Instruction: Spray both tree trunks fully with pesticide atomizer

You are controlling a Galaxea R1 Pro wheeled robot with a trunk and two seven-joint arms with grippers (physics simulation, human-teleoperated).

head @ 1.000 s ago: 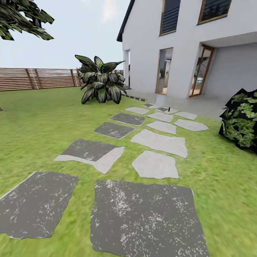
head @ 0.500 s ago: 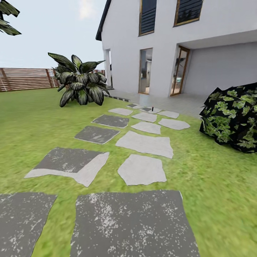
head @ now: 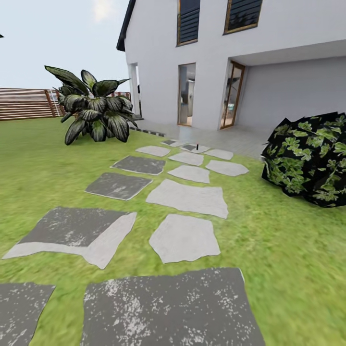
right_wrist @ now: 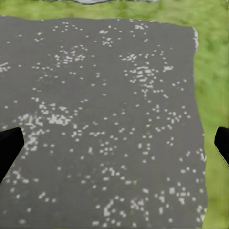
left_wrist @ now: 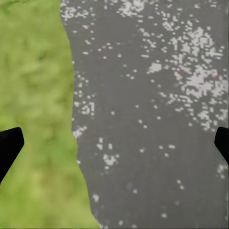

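Under my left tool I saw its two black fingertips spread wide with nothing between them, hanging over the edge where a dark speckled stepping stone met the lawn. My right tool was likewise spread and empty, its fingertips at the picture's sides, over the same dark stone with a strip of grass along one side and past its far edge.

In the head view I had big dark slabs nearest me, and beyond them a path of paler stones running away across the lawn toward the white house. Open grass lay on both sides of the path. Ahead of the right tool a dark bush with green blotched leaves edged the way; ahead of the left tool stood a broad striped-leaf plant, with the brown slat fence behind it.

Far ahead of both tools, on the last small stones near the house's paving, I made out a tiny dark upright thing, likely the pesticide atomizer. It stood with its long axis vertical; which way its nozzle faced I could not tell at that range.
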